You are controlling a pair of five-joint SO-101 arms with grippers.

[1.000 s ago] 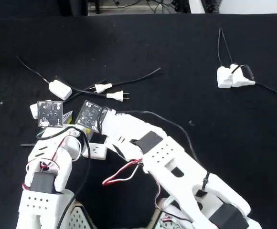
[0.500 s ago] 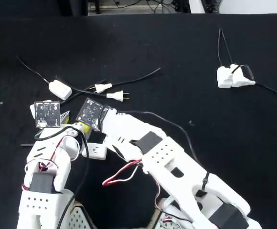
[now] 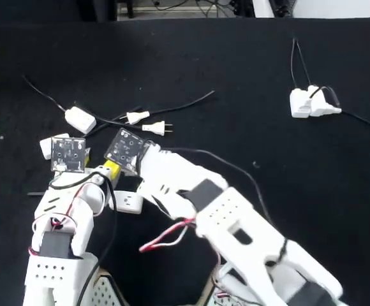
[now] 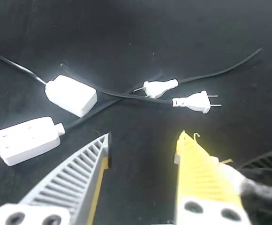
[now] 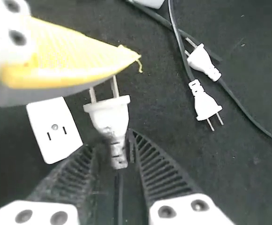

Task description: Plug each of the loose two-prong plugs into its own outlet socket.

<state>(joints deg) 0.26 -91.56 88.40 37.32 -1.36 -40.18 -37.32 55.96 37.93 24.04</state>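
My right gripper (image 5: 115, 140) is shut on a white two-prong plug (image 5: 107, 115), holding it by its cord end with the prongs pointing forward. A flat white outlet socket (image 5: 54, 129) lies just beside it on the black table. The yellow finger (image 5: 70, 61) of the left gripper crosses in front of the held plug. My left gripper (image 4: 145, 136) is open with nothing between its fingers. Ahead of it lie two loose plugs (image 4: 157, 87) (image 4: 192, 101), a white outlet block (image 4: 70, 95) and another outlet (image 4: 28, 139). In the high view both arms sit close together at the near left, short of the loose plugs (image 3: 148, 122).
Black cords (image 3: 185, 102) run across the mat (image 3: 236, 64) around the loose plugs. An outlet block with a plug seated in it (image 3: 312, 102) lies at the far right. A small socket (image 3: 129, 202) rests between the two arms. The mat's middle and right are open.
The right arm's wrist has risen slightly with its plug. The left wrist has shifted only a little.
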